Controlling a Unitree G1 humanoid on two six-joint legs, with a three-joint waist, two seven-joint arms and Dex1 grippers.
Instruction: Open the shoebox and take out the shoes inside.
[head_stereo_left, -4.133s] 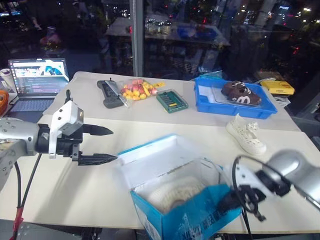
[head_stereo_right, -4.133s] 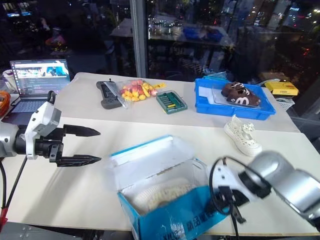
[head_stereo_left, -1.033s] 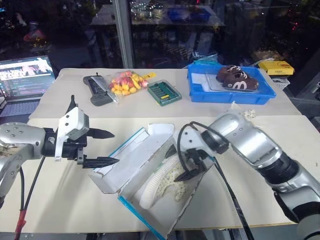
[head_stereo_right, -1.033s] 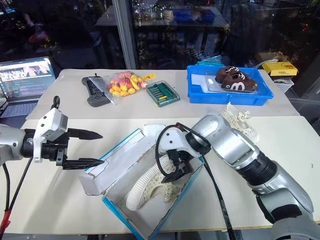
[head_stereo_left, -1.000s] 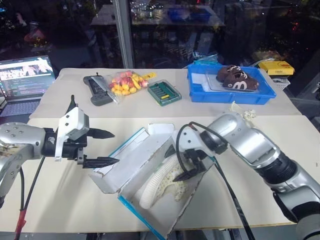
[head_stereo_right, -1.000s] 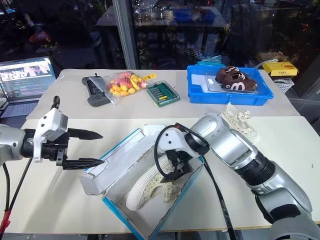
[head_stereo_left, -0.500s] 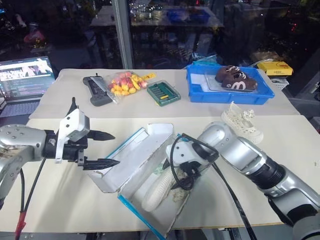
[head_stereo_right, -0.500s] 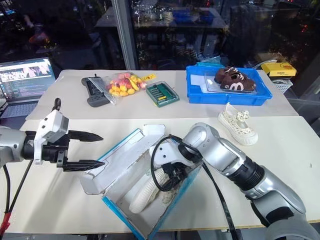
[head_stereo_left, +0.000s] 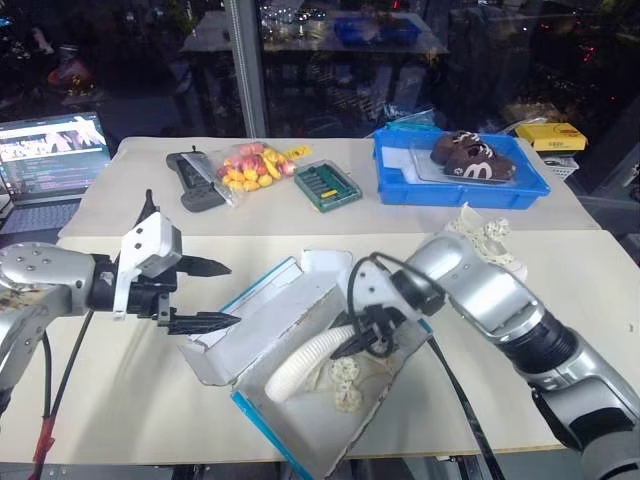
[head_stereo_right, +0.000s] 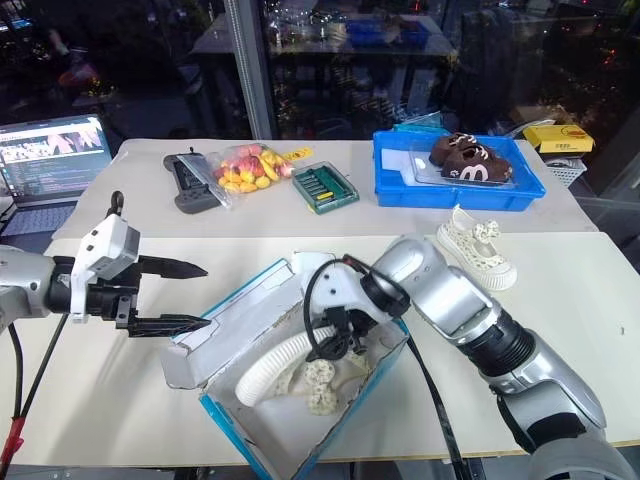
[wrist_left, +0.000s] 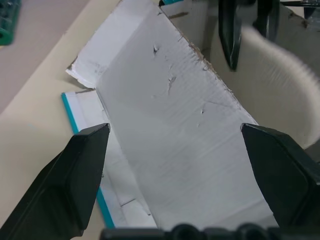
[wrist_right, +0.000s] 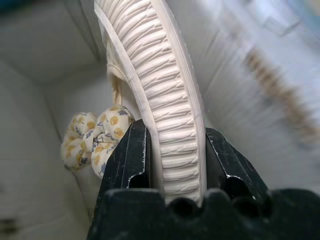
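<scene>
Head views, key relation: shoe lay in the open shoebox, its long axis running slantwise from the box's near left corner up to the right pincer, which gripped its upper end; the right arm was clearly the nearer one.
Head views, left pincer: spread wide, hanging just beside the lid flap, touching nothing as far as I could tell.
Head views, second shoe: already out, upright on the table, well apart from the box.
Left wrist view, box: white inner cardboard, matte, creased, torn at one edge, teal trim.
Right wrist view, grip: right pincer pinched the cream ribbed sole edgewise between both fingers.
Right wrist view, textures: rubbery grooved sole, soft floral fabric bow below, smooth white box walls.
</scene>
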